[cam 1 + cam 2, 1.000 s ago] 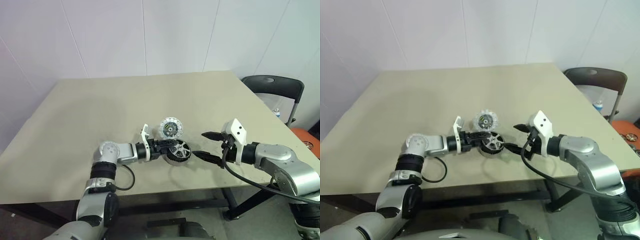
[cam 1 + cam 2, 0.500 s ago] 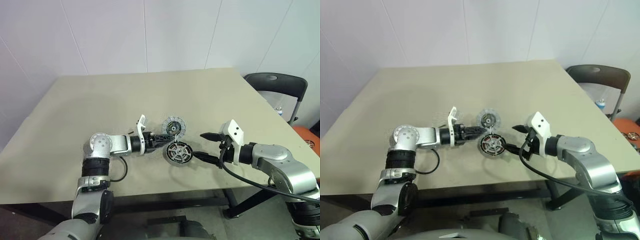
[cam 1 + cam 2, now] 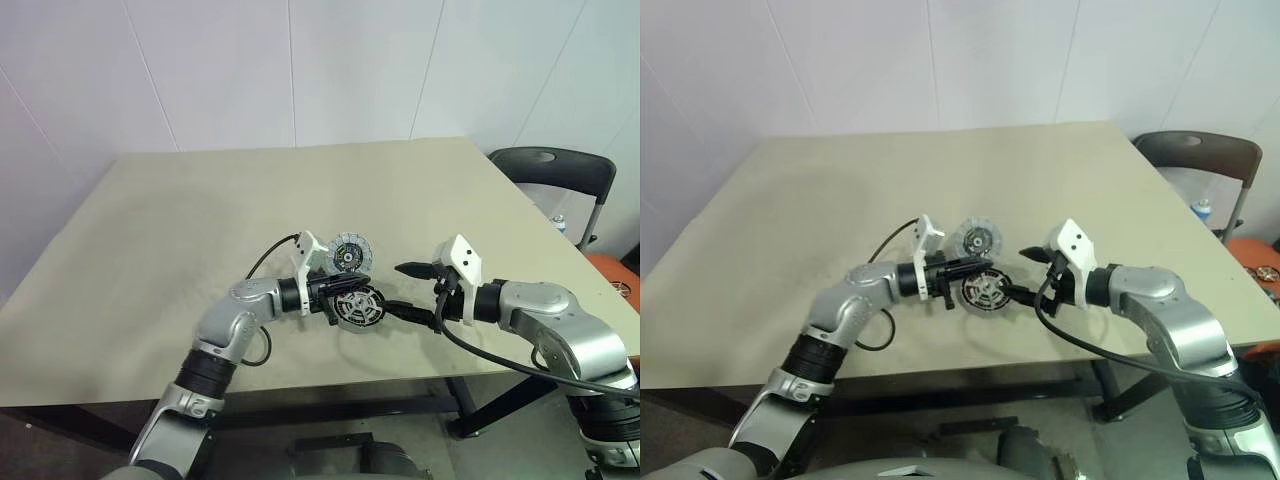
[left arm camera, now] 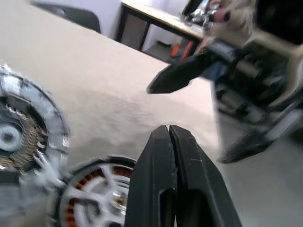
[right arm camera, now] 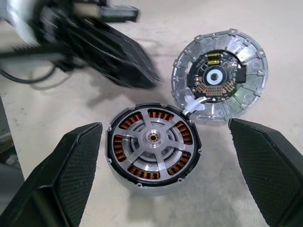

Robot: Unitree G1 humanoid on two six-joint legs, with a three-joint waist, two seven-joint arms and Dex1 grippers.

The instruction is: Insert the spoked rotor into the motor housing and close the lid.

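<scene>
The motor housing (image 5: 151, 176) lies flat on the table near its front edge, copper coils showing in a ring. The spoked rotor (image 5: 152, 137) sits inside it, silvery spokes up. The lid (image 5: 246, 97) lies beside the housing on the far side, inner face up, joined to it by a short white lead. My left gripper (image 3: 345, 287) is shut and empty, pointing right, its tip just over the housing's far-left rim. My right gripper (image 3: 405, 289) stands open to the right of the housing, both fingers on that side of it, apart from it.
The tan table (image 3: 200, 220) stretches wide to the back and left. A dark chair (image 3: 550, 170) stands past the table's right edge, with an orange object (image 3: 622, 282) low behind my right arm.
My left gripper has let go of the rotor, drawn back, rolled and shut, then come in over the housing's rim, with its elbow swung forward. The right gripper has stayed put.
</scene>
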